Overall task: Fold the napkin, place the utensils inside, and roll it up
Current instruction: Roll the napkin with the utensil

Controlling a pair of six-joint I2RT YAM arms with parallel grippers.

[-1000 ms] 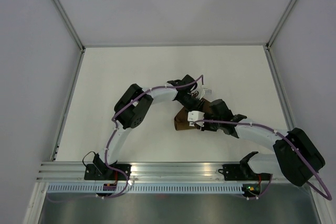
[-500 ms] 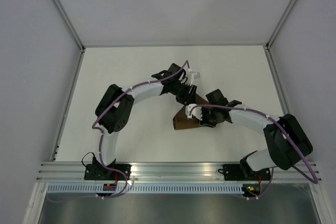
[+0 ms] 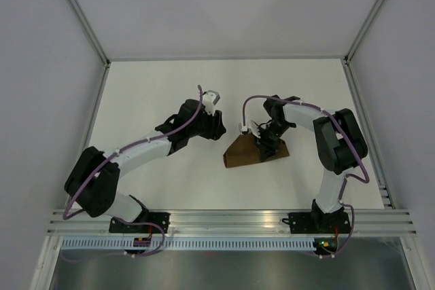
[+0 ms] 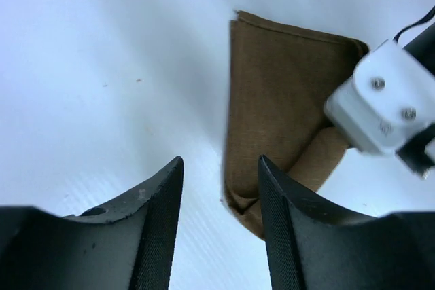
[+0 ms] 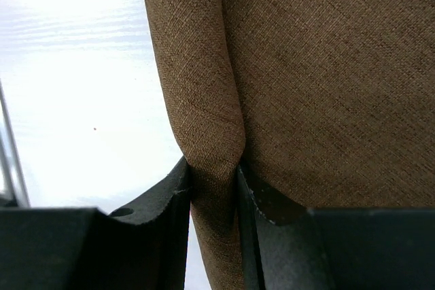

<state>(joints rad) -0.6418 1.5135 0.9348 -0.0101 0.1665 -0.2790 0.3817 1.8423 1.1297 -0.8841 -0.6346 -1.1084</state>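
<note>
The dark-brown napkin point(image 3: 250, 153) lies folded and partly rolled in the middle of the white table point(image 3: 156, 93). In the right wrist view my right gripper point(image 5: 212, 188) is shut on a rolled ridge of the napkin point(image 5: 204, 93). From above, the right gripper point(image 3: 266, 143) sits on the cloth's top. My left gripper point(image 3: 218, 129) hangs a little to the left of the napkin and does not touch it. Its jaws point(image 4: 219, 164) stand open with nothing between them, and the napkin point(image 4: 279, 100) lies just beyond them. The utensils are hidden from every view.
The white camera block of the right wrist point(image 4: 382, 103) shows at the napkin's far side in the left wrist view. Grey walls and metal posts point(image 3: 88, 32) ring the table, and an aluminium rail point(image 3: 217, 221) runs along its near edge.
My left gripper opened, let go of the napkin and drew back to the left. The right arm swung round toward the far right while its gripper stayed on the cloth.
</note>
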